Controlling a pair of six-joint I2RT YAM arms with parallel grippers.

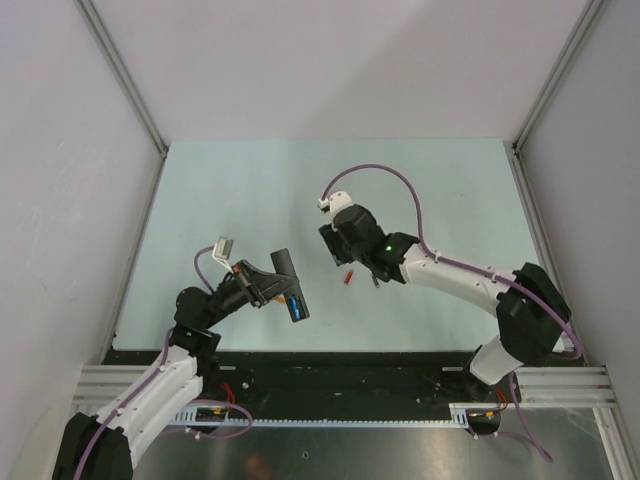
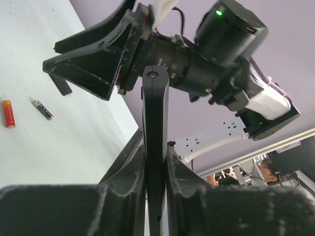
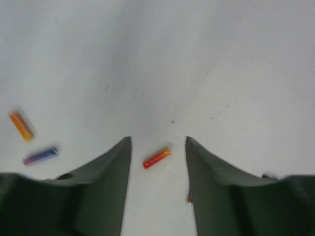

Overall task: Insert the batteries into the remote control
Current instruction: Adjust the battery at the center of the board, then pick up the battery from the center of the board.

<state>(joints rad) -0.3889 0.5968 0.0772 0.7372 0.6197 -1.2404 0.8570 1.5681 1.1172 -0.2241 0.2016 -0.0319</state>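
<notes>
My left gripper [image 1: 266, 286] is shut on the slim black remote control [image 1: 288, 280] and holds it above the table. A blue battery [image 1: 297, 306] shows at the remote's near end. In the left wrist view the remote [image 2: 155, 113] stands edge-on between my fingers [image 2: 126, 162]. My right gripper [image 3: 158, 140] is open and hovers over a red battery [image 3: 157, 158] that lies on the table between its fingertips; it also shows in the top view [image 1: 348, 277]. An orange battery [image 3: 21, 126] and a purple battery [image 3: 40, 156] lie to the left.
In the left wrist view a red-orange battery [image 2: 8, 113] and a dark grey battery [image 2: 43, 109] lie on the pale green table [image 1: 240, 190]. The right gripper [image 2: 93, 64] hangs close beyond the remote. Grey walls [image 1: 70, 150] enclose the table on three sides.
</notes>
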